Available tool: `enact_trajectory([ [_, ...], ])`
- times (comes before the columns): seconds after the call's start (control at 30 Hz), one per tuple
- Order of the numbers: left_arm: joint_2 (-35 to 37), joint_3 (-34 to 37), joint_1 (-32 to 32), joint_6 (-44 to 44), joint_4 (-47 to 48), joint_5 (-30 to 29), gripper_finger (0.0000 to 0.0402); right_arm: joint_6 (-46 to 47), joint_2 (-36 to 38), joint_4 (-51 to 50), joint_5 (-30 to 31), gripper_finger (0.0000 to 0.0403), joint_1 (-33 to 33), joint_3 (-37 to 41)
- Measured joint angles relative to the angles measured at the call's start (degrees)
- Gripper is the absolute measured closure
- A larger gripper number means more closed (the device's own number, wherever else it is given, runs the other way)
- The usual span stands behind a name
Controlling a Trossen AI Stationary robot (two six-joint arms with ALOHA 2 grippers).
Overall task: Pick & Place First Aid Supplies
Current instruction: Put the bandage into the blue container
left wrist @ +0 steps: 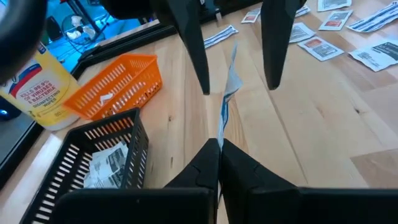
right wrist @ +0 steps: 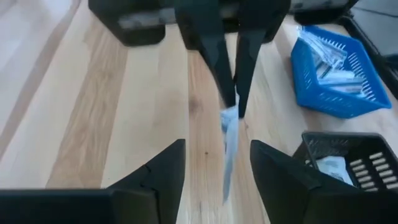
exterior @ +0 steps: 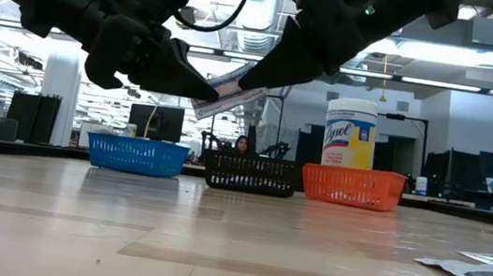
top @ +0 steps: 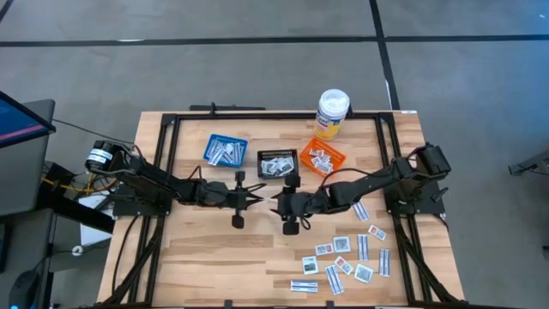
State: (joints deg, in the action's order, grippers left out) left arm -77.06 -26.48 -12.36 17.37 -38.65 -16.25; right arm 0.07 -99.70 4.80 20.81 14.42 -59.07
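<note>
Strip [left wrist: 227, 93]: hung in mid-air above the table [top: 214, 249], in front of the black basket [top: 277, 163].
Left tool [left wrist: 220, 144]: clamped shut on one end of the strip.
Right tool [right wrist: 217, 163]: fingers apart, straddling the other end.
Other packets [top: 347, 257]: scattered on the right.

Pale slightly glossy wooden table [top: 214, 249]; slotted plastic baskets [exterior: 253, 173]; thin papery white packets [top: 343, 257].

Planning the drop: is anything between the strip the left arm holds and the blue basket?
Nothing visible. The left gripper holds the strip above bare table, the right gripper open around it; the blue basket lies clear behind.
</note>
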Motion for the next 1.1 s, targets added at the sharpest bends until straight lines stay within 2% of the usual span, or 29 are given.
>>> enact_trajectory([
  [0.23, 0.0, 0.0, 0.0, -0.81, -1.53, 0.0, 0.0395, 0.98, 0.04, 3.64, 0.03, 0.0243, -0.62, 0.0],
  [0.43, 0.0, 0.0, 0.0, -1.09, -3.42, 0.01, 0.0396, 1.36, 0.04, 3.97, 0.16, 0.0271, -1.53, 0.0],
  [0.57, 0.0, 0.0, 0.0, -1.09, -3.42, 0.02, 0.0395, 1.24, 0.04, 5.75, 0.18, 0.0308, -1.6, 0.0],
  [0.77, 0.0, 0.0, 0.0, -1.11, -3.36, 0.04, 0.0395, 1.0, 0.04, 4.37, 0.21, 0.0392, -1.58, 0.0],
  [0.97, 0.0, 0.0, 0.0, -1.12, -3.39, 0.02, 0.0396, 0.88, 0.2, 3.12, 0.41, 0.0387, -1.55, 0.0],
  [1.1, 0.0, 0.0, 0.02, -1.14, -3.48, 0.09, 0.0395, 0.85, 1.25, 1.73, 1.6, 0.04, -1.26, 0.0],
])
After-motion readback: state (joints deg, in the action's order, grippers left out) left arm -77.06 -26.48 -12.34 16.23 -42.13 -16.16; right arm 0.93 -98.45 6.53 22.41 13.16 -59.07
